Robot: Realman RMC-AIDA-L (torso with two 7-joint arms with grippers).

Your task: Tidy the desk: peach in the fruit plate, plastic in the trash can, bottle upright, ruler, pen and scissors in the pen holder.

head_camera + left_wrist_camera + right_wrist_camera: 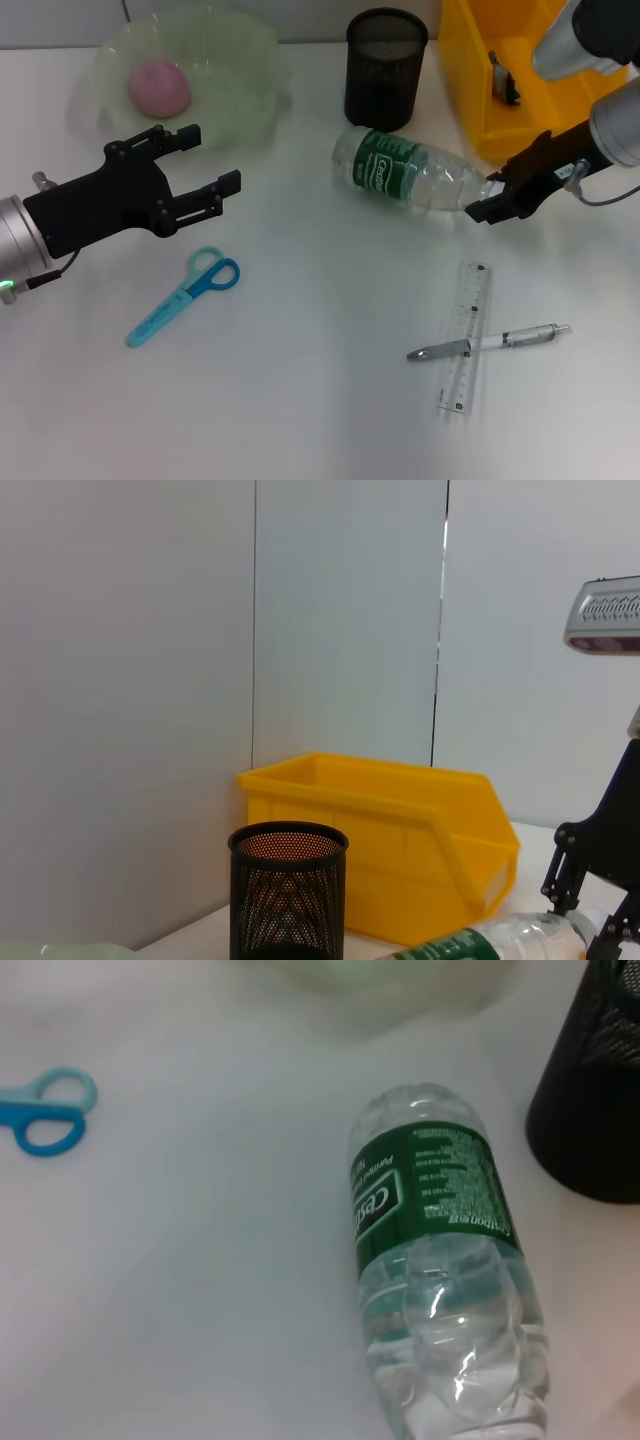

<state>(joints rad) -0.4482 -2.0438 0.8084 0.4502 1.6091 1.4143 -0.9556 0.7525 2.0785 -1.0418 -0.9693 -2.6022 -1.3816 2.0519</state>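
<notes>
The pink peach point(158, 87) lies in the pale green fruit plate point(252, 62) at the back left. On the white desk point(320, 420) the bottle point(415, 172) point(440, 1290) lies on its side in front of the black mesh pen holder point(386, 68) point(288, 890). My right gripper point(489, 198) point(588, 915) is at the bottle's cap end, closed, a finger on each side of the hidden cap. My left gripper point(212, 158) hovers open and empty above the blue scissors point(185, 297) point(45, 1110). The pen point(490, 342) lies across the clear ruler point(465, 340). The yellow trash can point(470, 90) point(400, 830) holds a small dark item point(503, 82).
The trash can stands right behind my right arm, and the pen holder is close to the bottle's base. A grey wall panel point(340, 620) rises behind the desk.
</notes>
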